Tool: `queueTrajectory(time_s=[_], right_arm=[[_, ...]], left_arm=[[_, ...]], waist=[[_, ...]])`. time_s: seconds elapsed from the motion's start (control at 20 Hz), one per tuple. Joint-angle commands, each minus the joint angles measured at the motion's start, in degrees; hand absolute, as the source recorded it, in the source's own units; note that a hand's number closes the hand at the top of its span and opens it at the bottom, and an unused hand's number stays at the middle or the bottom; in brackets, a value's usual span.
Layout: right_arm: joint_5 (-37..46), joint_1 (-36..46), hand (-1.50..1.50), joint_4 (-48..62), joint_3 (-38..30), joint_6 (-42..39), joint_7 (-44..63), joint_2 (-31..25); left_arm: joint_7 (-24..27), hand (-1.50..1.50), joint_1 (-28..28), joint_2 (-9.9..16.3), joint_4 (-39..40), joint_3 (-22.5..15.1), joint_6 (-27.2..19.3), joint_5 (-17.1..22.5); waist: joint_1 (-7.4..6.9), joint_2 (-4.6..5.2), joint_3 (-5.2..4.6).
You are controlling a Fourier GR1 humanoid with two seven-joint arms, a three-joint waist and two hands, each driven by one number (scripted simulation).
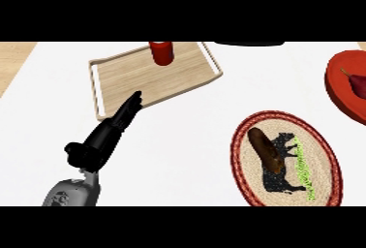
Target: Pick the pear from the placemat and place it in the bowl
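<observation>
The white bench (186, 121) fills the view and carries everything. Largest on it is the pale wooden tray with white side rails (172, 82), lying at the upper left, with a red cylindrical bottle (162, 52) standing upright at its far edge. Next is the oval woven placemat with a red rim, a black animal figure and a green stripe (314, 145), at the lower right. At the right edge sits the red bowl (343, 89), only partly in view, with the dark reddish pear lying in it.

The robot's left hand (107, 138), black on a grey forearm, comes in from the lower left; its fingers (130, 106) are straight and held together, pointing up toward the tray's near edge and holding nothing. It is well apart from the placemat. The right hand does not show.

A long brown thing (266, 150) lies on its side on the left half of the placemat, narrow end toward the far side, slanting down to the right, partly over the black figure. It is untouched, and the pear is already in the bowl, so the pick is done.

I judge the pear light and stiff enough to lift without sagging, but smooth-skinned and rounded, so likely to roll or slip. The thicker middle, taken across its short width from above, looks the best hold; the tapered end offers less to close on.
</observation>
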State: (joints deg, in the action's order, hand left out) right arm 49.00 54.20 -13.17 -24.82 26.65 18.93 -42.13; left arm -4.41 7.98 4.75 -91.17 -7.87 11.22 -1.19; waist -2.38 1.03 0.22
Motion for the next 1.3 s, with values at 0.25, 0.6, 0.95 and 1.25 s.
queueTrajectory(time_s=[0.25, 0.6, 0.95, 1.25], right_arm=[[-8.5, -1.4, -1.50, -4.8, -8.8, 12.4, -2.5, -2.3], [-18.6, -11.9, -1.50, -9.8, -16.5, 11.3, -9.4, -4.7], [-29.4, -30.1, -1.50, -24.2, -23.4, 6.4, -17.4, -0.9], [-37.4, -43.6, -1.50, -36.1, -27.9, -5.3, -17.2, -1.1]], left_arm=[[-2.0, 0.00, -0.8, -1.9, -1.4, -0.9, -2.0, -1.0], [-0.6, 0.00, -0.5, 0.8, 0.4, 2.2, 0.3, 0.4], [0.4, 0.00, -6.2, 2.1, -3.0, 3.2, 0.7, 0.9], [0.3, 0.00, -1.0, 0.4, 1.8, 3.0, -0.2, -0.2]], waist=[[1.35, -0.68, -0.09], [2.83, -1.05, -0.17], [4.34, -1.77, -0.30], [3.89, -1.34, -0.29]])
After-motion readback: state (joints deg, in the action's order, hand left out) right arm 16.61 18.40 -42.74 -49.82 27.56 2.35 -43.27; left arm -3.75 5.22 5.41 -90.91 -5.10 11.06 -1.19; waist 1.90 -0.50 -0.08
